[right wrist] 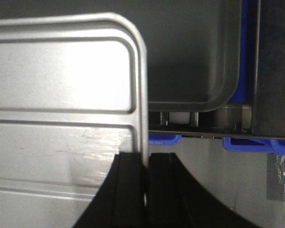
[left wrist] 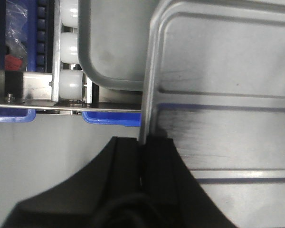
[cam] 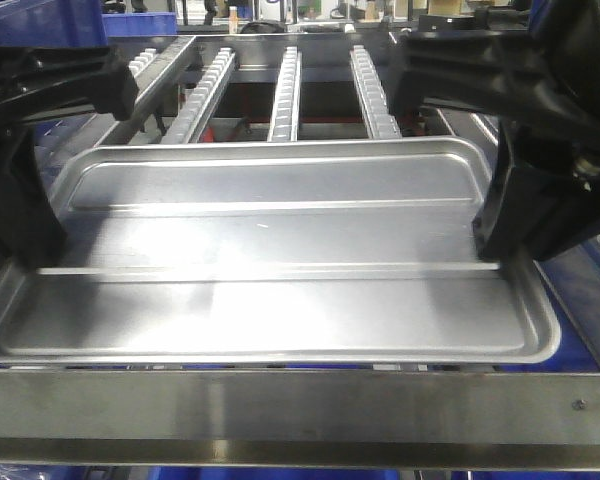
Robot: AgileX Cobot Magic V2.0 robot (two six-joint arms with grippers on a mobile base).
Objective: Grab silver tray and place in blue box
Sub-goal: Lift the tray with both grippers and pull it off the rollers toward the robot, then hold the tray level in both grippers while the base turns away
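Observation:
The silver tray (cam: 280, 260) fills the middle of the front view, hanging level between my two arms over a roller rack. My left gripper (cam: 25, 250) is shut on the tray's left rim. In the left wrist view its black jaws (left wrist: 143, 142) pinch the thin rim of the silver tray (left wrist: 228, 71). My right gripper (cam: 500, 240) is shut on the right rim, and the right wrist view shows it (right wrist: 146, 159) clamping the edge of the silver tray (right wrist: 61, 71). Of the blue box only bits of rim (left wrist: 109, 118) (right wrist: 164, 139) show below a steel bar.
A second grey tray (left wrist: 114, 47) (right wrist: 190, 57) lies on white rollers (left wrist: 69, 83) under the held one. Roller rails (cam: 285, 90) run away behind. A steel crossbar (cam: 280, 410) spans the front. Another blue crate (cam: 40, 20) stands at the far left.

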